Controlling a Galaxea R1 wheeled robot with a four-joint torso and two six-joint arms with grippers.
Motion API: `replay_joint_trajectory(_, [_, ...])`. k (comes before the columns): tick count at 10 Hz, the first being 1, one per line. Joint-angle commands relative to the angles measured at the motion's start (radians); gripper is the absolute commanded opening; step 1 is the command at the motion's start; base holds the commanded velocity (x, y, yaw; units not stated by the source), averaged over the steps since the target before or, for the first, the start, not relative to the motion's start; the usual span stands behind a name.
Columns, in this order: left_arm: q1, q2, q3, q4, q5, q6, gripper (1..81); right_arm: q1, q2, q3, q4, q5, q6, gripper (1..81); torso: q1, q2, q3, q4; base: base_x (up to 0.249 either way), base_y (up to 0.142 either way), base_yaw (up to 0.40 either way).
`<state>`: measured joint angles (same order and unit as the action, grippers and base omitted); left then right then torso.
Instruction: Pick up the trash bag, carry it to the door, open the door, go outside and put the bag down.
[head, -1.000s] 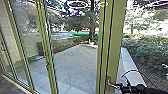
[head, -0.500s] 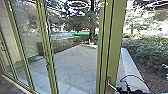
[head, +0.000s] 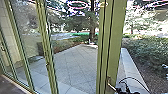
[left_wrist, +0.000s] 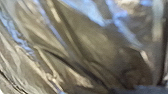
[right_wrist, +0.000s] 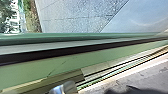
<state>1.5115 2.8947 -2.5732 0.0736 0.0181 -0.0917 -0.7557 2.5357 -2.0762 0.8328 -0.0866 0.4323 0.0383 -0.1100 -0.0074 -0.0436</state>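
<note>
A: Trash bag, where?
B: Left wrist view. Dark shiny plastic of the trash bag (left_wrist: 100, 42), creased, very near that camera, blue glints along the folds. Left gripper: cannot tell how far open, nor whether it has hold of the bag.
A: And the right gripper (head: 122, 90)?
B: Black parts at the lower right of the head frame, beside the door handle (head: 111, 86). Contact unclear; opening and any hold cannot be told. Thin dark cable (head: 135, 78) arching above.
A: Door?
B: Green door frame (head: 116, 42), upright, right of centre. Pale paving (head: 75, 62) mid-frame, hedge (head: 147, 50) at the right, tree trunk (head: 92, 22) upper centre, dark floor (head: 8, 85) lower left
</note>
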Motion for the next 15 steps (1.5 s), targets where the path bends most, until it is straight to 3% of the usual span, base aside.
replay_joint_trajectory(1, [-0.056,-0.015,0.001,-0.002,0.046,0.001,1.0,0.003,0.033,0.033,-0.067,-0.225,-0.012,81.1,0.000,0.000,-0.038,0.000,0.000,0.000,0.000])
replay_joint_trajectory(6, [-0.057,-0.018,0.001,0.006,0.054,0.003,1.0,0.012,0.034,0.030,-0.070,-0.208,-0.012,81.1,-0.001,-0.001,-0.183,0.000,0.000,0.000,0.000])
replay_joint_trajectory(7, [-0.058,-0.017,0.001,0.008,0.057,0.004,1.0,0.015,0.034,0.028,-0.070,-0.208,-0.012,81.1,-0.002,-0.002,-0.136,-0.001,0.000,0.000,0.000])
replay_joint_trajectory(10, [-0.057,-0.018,0.001,0.006,0.059,0.004,1.0,0.037,0.034,0.015,-0.069,-0.200,-0.010,81.1,-0.003,-0.003,-0.164,-0.002,0.026,0.000,0.000])
replay_joint_trajectory(15, [-0.055,-0.021,0.001,-0.002,0.059,0.004,1.0,0.049,0.034,-0.005,-0.069,-0.200,-0.006,81.1,-0.008,-0.005,-0.162,-0.003,0.099,0.000,0.000])
